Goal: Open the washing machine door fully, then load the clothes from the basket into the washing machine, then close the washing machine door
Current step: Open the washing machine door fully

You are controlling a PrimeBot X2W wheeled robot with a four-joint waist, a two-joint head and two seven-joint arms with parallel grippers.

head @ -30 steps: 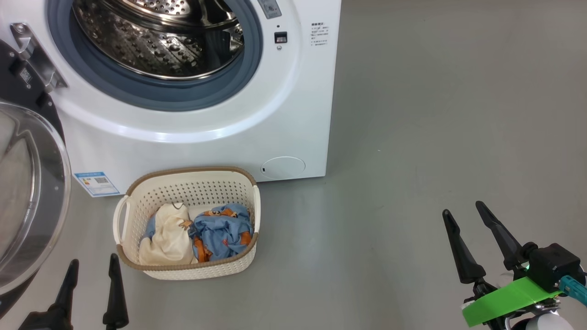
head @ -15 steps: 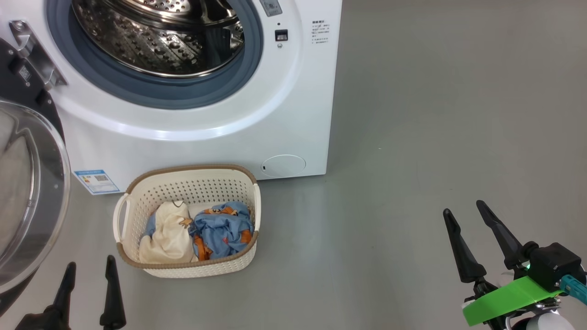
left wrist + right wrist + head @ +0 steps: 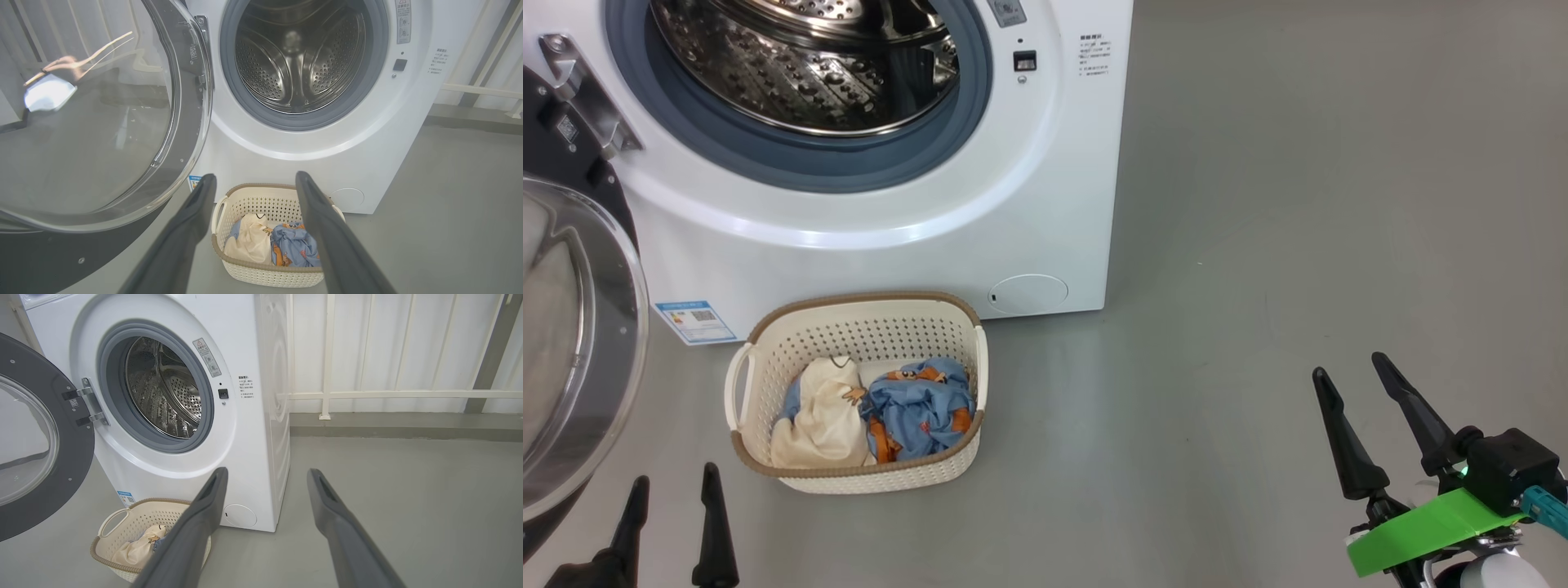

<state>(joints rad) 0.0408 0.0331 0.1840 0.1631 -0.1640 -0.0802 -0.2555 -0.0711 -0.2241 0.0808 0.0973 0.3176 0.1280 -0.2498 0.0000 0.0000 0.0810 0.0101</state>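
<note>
The white washing machine [image 3: 890, 245] stands with its steel drum [image 3: 800, 65] exposed. Its round black door [image 3: 572, 351] with the domed glass hangs swung open at the left; the right wrist view also has the door [image 3: 36, 457]. On the floor before the machine sits the cream basket [image 3: 858, 482] holding the clothes: a cream-white garment [image 3: 821, 416] and a light blue printed one [image 3: 919, 412]. My left gripper [image 3: 674, 486] is open and empty, just left of the basket's near corner. My right gripper [image 3: 1352, 376] is open and empty over bare floor, far right. In the left wrist view the basket [image 3: 267, 273] lies beyond the left fingers.
Grey floor [image 3: 1258, 204] stretches right of the machine. A white railing [image 3: 388, 394] and a low kerb run along the back wall behind it. The open door takes up the space left of the basket.
My left gripper has drawn back toward the bottom edge of the head view. The camera has tipped slightly. The right gripper holds its place.
</note>
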